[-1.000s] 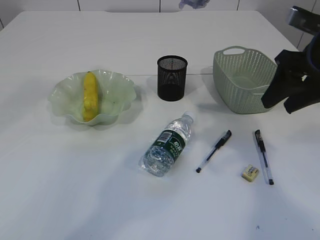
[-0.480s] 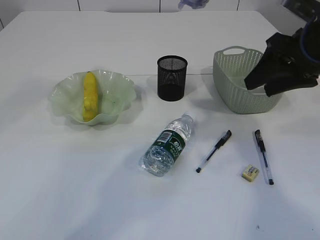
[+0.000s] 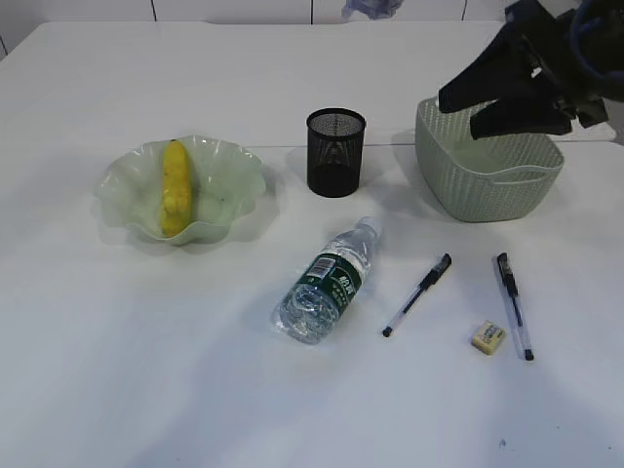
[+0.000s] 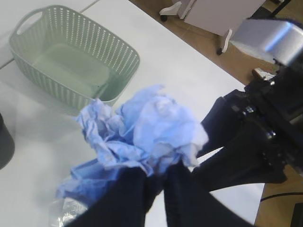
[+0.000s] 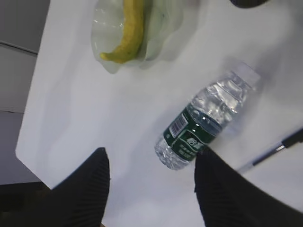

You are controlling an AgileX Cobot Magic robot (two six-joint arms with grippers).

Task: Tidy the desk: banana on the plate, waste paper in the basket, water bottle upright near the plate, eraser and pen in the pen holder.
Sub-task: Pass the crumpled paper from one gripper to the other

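Observation:
My left gripper (image 4: 156,176) is shut on a crumpled blue waste paper (image 4: 142,130), held high above the table; the paper's edge (image 3: 369,8) shows at the top of the exterior view. The green basket (image 3: 487,190) stands at the right, and my open right gripper (image 3: 460,112) hovers over it, holding nothing. A banana (image 3: 175,185) lies in the pale green plate (image 3: 239,161). The water bottle (image 3: 327,283) lies on its side in the middle. Two pens (image 3: 417,292) (image 3: 514,304) and an eraser (image 3: 487,337) lie at the front right. The black mesh pen holder (image 3: 335,151) stands upright.
The right arm (image 4: 255,137) is close beside the held paper in the left wrist view. From the right wrist view I look down on the bottle (image 5: 208,116) and the banana (image 5: 130,33). The table's right edge (image 4: 199,56) runs just past the basket (image 4: 71,56).
The right arm has risen and swung left, from beside the basket's right end to above it. Its jaws stay open. The objects on the table have not moved.

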